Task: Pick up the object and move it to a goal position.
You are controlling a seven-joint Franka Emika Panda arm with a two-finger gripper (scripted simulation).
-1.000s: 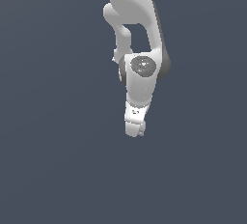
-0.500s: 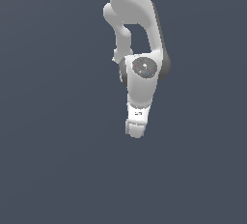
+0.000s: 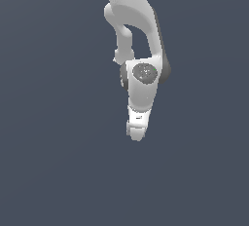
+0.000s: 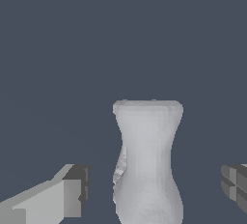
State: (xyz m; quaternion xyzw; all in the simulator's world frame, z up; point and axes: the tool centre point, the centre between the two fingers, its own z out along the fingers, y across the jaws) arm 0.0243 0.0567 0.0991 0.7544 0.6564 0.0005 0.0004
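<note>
Object (image 4: 147,162) sat right between my two fingers in the wrist view, a pale grey lumpy thing with a pinched waist, lying on the plain dark tabletop (image 4: 72,49). My end effector (image 4: 157,189) was spread wide, one finger (image 4: 72,196) off to each side with gaps showing, so not touching it. From the exterior view my arm (image 3: 138,74) pointed down and hid the object completely.

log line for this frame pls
phase: pre-grasp | gripper: open, fingers either side of object, no contact seen | object: not lifted | exterior view: object hidden behind arm
</note>
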